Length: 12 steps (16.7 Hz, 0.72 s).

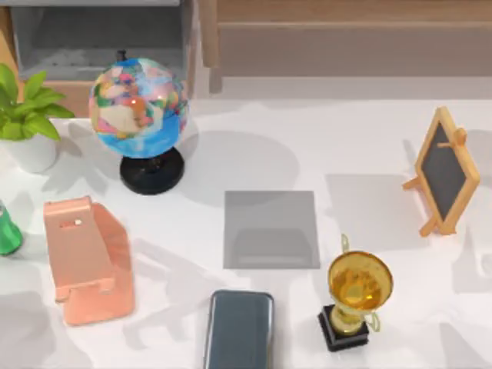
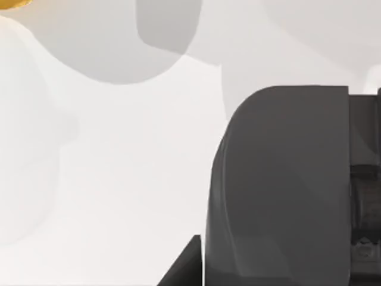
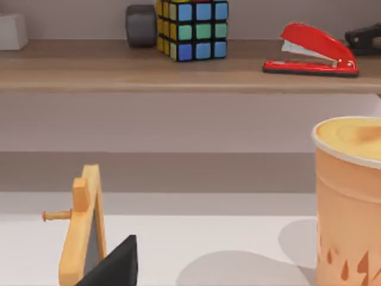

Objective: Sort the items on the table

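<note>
An office desk setting: a globe (image 1: 138, 108), small chalkboard easel (image 1: 446, 171), and shelf with red stapler (image 3: 312, 52).

No lettering to call anywhere here: the small chalkboard (image 1: 444, 171) on its wooden easel stands blank, and the smartphone (image 1: 239, 330) lies with a plain slate-grey face, no logo to read. The globe (image 1: 138, 106) carries patches of colour but no place names that can be made out, the gold trophy (image 1: 358, 286) shows no engraving, and the paper cup (image 3: 350, 196) bears only orange drop shapes, no brand. On the shelf the red stapler (image 3: 314, 50) and the colour cube (image 3: 193, 28) are unmarked too.
</note>
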Available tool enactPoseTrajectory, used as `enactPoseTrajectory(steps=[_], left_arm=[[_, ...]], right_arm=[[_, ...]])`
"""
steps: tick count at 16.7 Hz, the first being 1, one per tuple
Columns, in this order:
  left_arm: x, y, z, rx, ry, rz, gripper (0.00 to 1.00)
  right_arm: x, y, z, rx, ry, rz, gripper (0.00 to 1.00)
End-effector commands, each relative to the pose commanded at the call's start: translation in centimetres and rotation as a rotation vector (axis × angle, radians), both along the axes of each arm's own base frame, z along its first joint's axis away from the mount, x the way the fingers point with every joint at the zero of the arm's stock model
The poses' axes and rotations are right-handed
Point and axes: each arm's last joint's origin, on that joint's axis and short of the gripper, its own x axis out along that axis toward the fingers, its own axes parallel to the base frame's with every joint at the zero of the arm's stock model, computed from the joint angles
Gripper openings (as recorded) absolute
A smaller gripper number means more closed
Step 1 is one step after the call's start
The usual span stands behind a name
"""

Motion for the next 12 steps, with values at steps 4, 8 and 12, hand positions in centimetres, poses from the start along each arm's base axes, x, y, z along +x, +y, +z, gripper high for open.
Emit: enactPoseTrajectory(steps=[4, 8, 12], left_arm=[[-0.4, -0.3, 2.4, -0.003, 0.002, -0.006, 0.0], [-0.4, -0.3, 2.3, -0.005, 0.007, -0.006, 0.0], [1.0, -1.2, 4.2, 0.01, -0.075, -0.026, 0.0]], right_arm=[[0.0, 0.0, 0.0, 0.0, 0.0, 0.0, 1.0], [0.0, 0.0, 0.0, 0.0, 0.0, 0.0, 1.0], [0.0, 0.0, 0.0, 0.0, 0.0, 0.0, 1.0]])
